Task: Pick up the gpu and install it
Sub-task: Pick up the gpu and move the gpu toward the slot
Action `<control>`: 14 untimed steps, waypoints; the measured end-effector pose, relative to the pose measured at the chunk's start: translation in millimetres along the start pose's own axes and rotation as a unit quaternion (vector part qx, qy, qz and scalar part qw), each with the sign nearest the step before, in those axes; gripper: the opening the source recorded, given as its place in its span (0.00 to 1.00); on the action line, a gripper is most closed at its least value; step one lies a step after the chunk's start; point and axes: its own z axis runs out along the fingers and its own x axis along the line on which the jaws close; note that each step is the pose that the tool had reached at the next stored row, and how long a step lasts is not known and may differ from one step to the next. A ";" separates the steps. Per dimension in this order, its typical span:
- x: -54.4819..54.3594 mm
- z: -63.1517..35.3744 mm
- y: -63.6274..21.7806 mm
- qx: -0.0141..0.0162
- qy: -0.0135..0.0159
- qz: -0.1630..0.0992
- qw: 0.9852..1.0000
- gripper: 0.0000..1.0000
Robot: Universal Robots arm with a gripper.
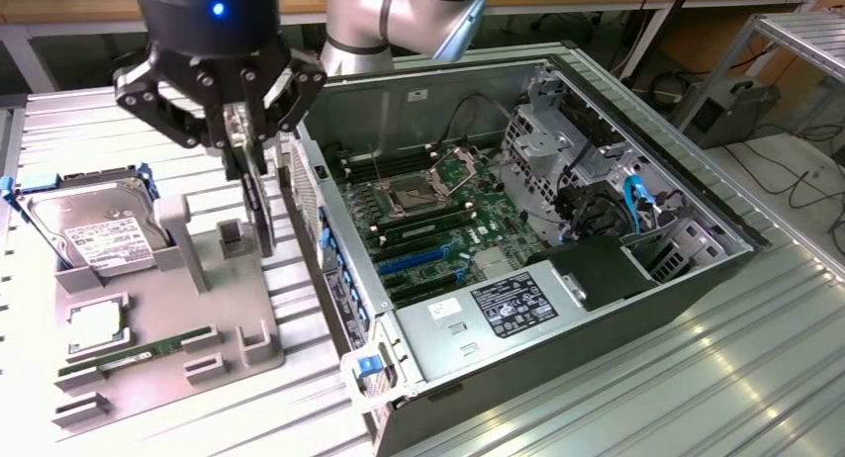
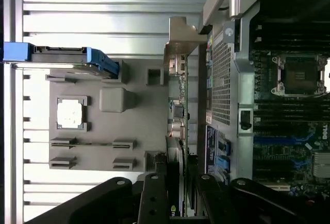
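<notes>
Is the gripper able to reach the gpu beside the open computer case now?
Probably yes. The gripper sits directly over the gpu, which stands on edge, and its fingers seem closed on the card's upper edge. Nothing lies between them.

HDD [image 1: 99, 234], CPU [image 1: 95, 321], RAM [image 1: 139, 350] on tray [image 1: 228, 304]

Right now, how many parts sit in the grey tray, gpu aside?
3: hard drive standing at the exterior view's left; silver chip in the pocket beside it; memory stick in the next slot. None seem hidden.
</notes>
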 end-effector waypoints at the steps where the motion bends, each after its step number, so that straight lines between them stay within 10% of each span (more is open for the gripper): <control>1: -3.9 -4.6 -0.6 0.000 0.001 0.000 1.000 0.26; 8: -40.7 -39.9 -6.9 0.000 0.008 0.000 1.000 0.26; 14: -68.0 -44.5 -9.2 -0.001 0.009 0.001 1.000 0.26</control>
